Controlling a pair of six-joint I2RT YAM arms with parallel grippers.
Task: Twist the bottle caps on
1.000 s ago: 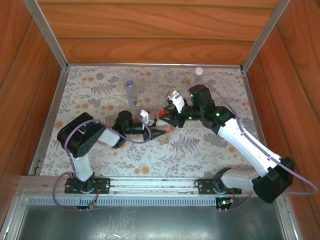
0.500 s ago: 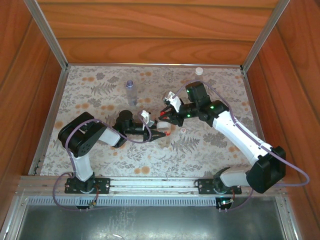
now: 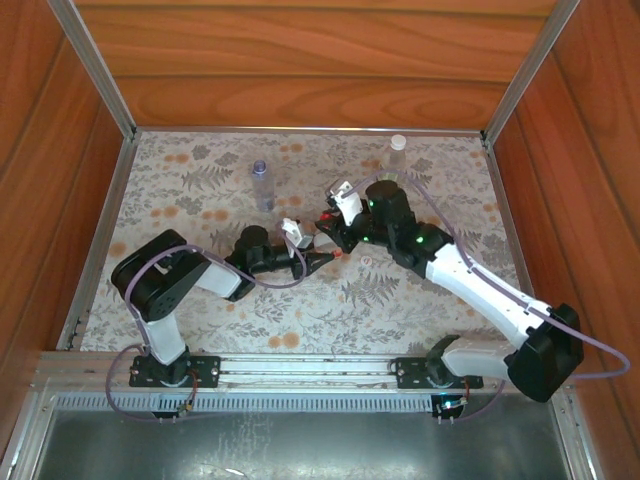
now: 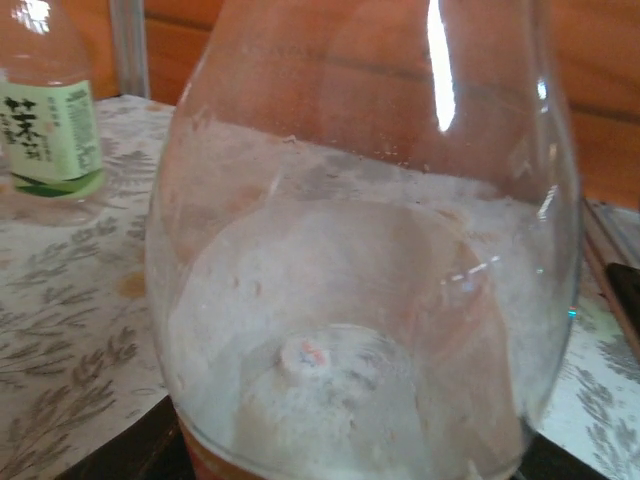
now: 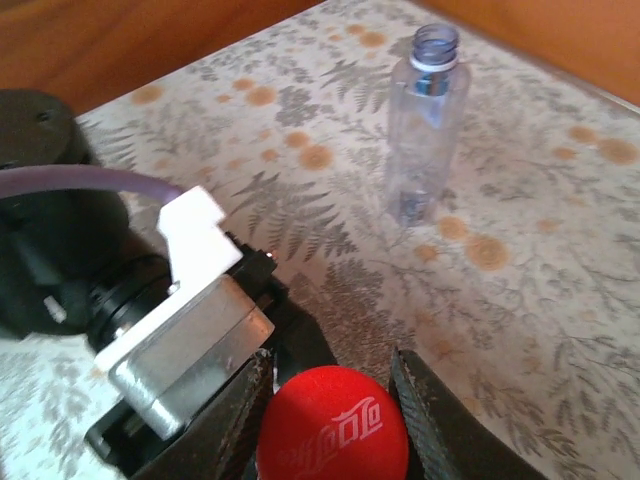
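You've got white Chinese-style script across the red cap (image 5: 333, 425), and dark Chinese characters on the yellow-green-labelled bottle (image 4: 50, 135).

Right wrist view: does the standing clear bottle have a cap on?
No, the bottle stands with an open neck and no cap.

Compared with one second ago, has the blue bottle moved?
No. The blue bottle stands on the same spot, at the same gap from the back rail.
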